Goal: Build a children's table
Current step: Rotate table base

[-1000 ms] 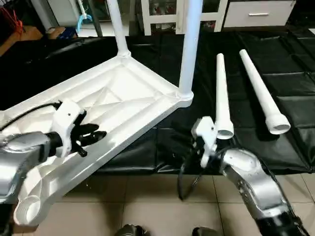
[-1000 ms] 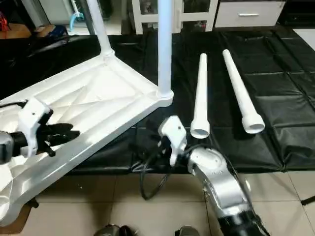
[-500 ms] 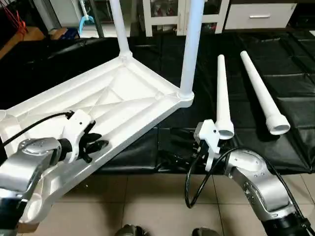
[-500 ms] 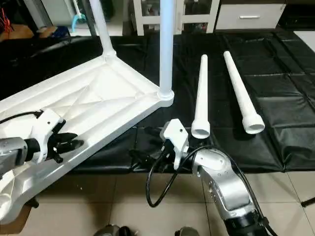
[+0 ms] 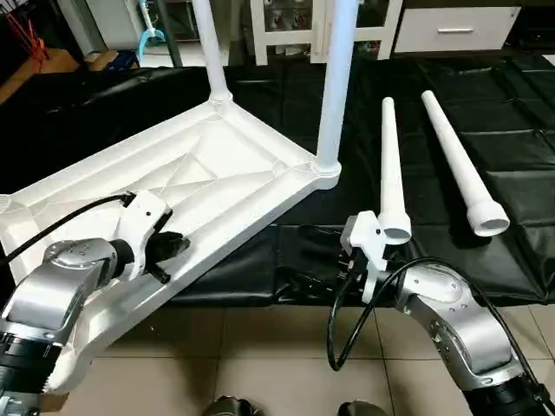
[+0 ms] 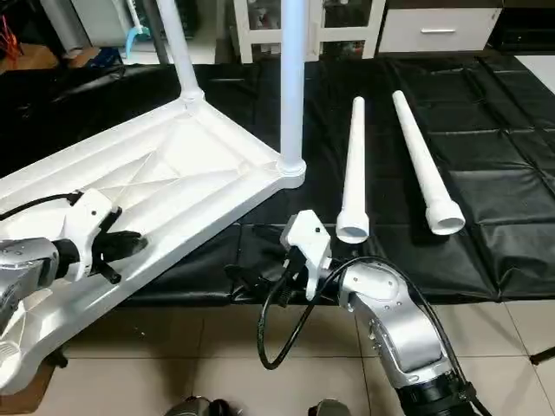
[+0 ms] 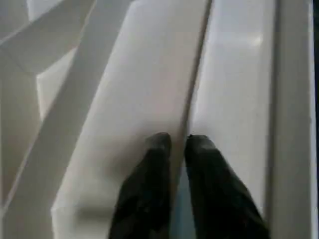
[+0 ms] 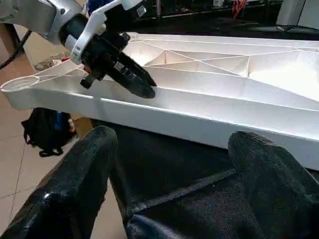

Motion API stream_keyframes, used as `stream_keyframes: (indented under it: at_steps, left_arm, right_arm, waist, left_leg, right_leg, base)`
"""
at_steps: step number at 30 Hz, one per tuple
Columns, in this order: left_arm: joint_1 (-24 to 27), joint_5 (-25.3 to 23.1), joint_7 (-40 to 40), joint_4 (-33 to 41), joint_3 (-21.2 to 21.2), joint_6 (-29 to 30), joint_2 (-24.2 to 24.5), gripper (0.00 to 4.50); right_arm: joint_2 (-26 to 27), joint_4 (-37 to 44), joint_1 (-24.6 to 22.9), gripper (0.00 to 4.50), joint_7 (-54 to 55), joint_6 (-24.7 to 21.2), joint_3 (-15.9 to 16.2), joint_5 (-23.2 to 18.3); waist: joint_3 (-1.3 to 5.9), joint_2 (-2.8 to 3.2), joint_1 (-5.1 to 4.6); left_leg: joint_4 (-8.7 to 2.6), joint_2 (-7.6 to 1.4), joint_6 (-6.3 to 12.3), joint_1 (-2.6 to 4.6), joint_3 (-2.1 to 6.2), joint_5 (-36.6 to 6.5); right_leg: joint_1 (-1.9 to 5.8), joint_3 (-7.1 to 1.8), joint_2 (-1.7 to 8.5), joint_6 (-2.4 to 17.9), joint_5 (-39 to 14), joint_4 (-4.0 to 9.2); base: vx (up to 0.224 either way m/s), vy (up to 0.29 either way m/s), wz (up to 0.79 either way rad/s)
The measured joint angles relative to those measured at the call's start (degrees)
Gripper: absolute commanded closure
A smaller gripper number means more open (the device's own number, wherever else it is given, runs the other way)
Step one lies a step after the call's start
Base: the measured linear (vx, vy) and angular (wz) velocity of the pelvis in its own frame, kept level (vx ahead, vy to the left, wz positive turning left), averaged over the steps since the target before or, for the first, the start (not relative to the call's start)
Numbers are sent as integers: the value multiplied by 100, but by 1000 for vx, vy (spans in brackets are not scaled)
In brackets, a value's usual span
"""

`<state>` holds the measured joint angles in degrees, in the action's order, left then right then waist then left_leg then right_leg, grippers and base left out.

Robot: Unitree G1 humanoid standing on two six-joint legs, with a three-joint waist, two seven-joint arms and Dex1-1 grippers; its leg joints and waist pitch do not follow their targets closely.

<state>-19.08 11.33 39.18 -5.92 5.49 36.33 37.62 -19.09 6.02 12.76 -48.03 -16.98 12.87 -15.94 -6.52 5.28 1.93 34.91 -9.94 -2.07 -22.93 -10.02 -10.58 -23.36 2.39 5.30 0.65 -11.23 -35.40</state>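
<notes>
White tabletop (image 5: 217, 173) lying upside down, X-ribs showing, two legs (image 5: 334, 87) standing; left claw (image 5: 173, 246) pinching its rim rib, right claw (image 8: 169, 174) gaping wide.

My left pincer (image 5: 173, 245) sits on the near rim of the upturned tabletop (image 5: 217, 165), whose two fitted legs (image 5: 334, 87) stand beyond it. Two loose legs (image 5: 390, 173) lie just beyond my right pincer (image 8: 169, 179) on the mat (image 5: 512, 147).

Beige tiled floor (image 5: 260, 347); black mat (image 5: 512, 156); white drawer cabinet (image 5: 451, 26).
</notes>
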Motion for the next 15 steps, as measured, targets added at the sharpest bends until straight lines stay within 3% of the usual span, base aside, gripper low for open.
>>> stream_keyframes:
  at_steps: [1, 6, 15]
  left_arm:
    - [0, -22, 10, 0, 10, -22, -3, 428]
    - [-18, -46, 49, 1, 80, -96, -58, 448]
    - [-419, -227, -172, -530, 159, -385, -458, 448]
  right_arm:
    - [-3, 0, 0, 60, 0, 0, 0, 0]
    - [-16, 1, 0, 60, 0, -21, 0, -3]
    - [-16, 103, -120, 60, 1, -123, -1, -70]
  waist:
    - [0, 0, 2]
    - [4, 5, 0]
    - [5, 5, -3]
  left_leg:
    - [0, 0, 0, 0, 0, 0]
    - [4, 1, 0, 0, 0, 0]
    - [4, 0, -3, -1, 1, 2]
  right_leg:
    - [0, -1, 0, 0, 0, 0]
    - [3, -3, 1, 3, 2, 2]
    - [1, 0, 0, 3, 24, 4]
  base:
    - [0, 0, 0]
    - [0, 0, 0]
    - [0, 0, 0]
